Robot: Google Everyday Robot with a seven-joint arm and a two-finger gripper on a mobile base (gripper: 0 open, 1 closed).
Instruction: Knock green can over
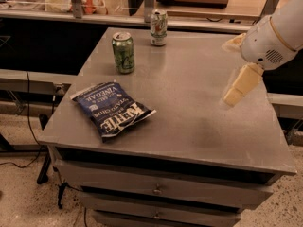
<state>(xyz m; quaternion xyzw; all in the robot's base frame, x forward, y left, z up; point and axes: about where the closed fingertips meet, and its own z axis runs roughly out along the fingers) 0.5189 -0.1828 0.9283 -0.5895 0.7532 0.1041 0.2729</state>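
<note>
The green can point(123, 52) stands upright at the back left of the grey table point(189, 126); its body is green with pale markings and a silver top rim. My gripper point(229, 71) hovers over the right side of the table, far to the right of the can and not touching it. It is open and empty, with one cream finger point(240, 85) pointing down at the tabletop and the other point(233, 42) above it.
A white-and-silver can point(158, 28) stands upright at the table's back edge, right of the green can. A blue Kettle chip bag point(113, 109) lies flat at the front left. Drawers point(156, 189) sit below the tabletop. A counter point(213, 6) runs behind.
</note>
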